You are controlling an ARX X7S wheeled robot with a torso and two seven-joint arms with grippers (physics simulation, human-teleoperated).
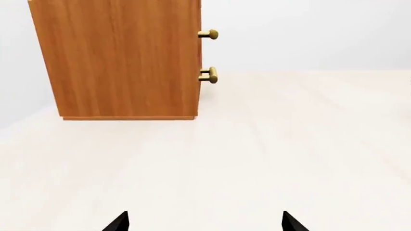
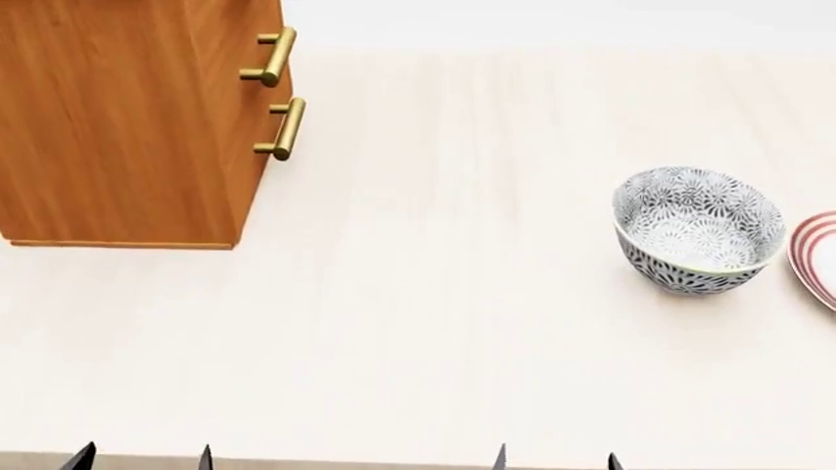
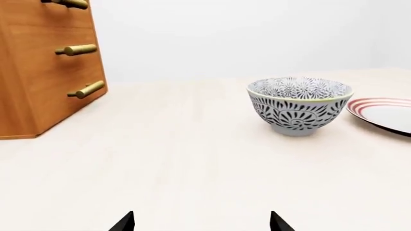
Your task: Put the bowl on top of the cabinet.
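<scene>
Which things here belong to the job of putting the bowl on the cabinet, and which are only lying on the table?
Belong to the job:
- bowl, upright on the table
- cabinet, standing at the left

Only lying about:
- plate with red rings, just right of the bowl

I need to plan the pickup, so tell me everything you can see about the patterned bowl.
The bowl is deep, round, ceramic-looking, white with a dense dark grey floral pattern inside and out. It stands upright and empty on the pale table, close beside the red-ringed plate, far right of the cabinet. No gripper touches it.
</scene>
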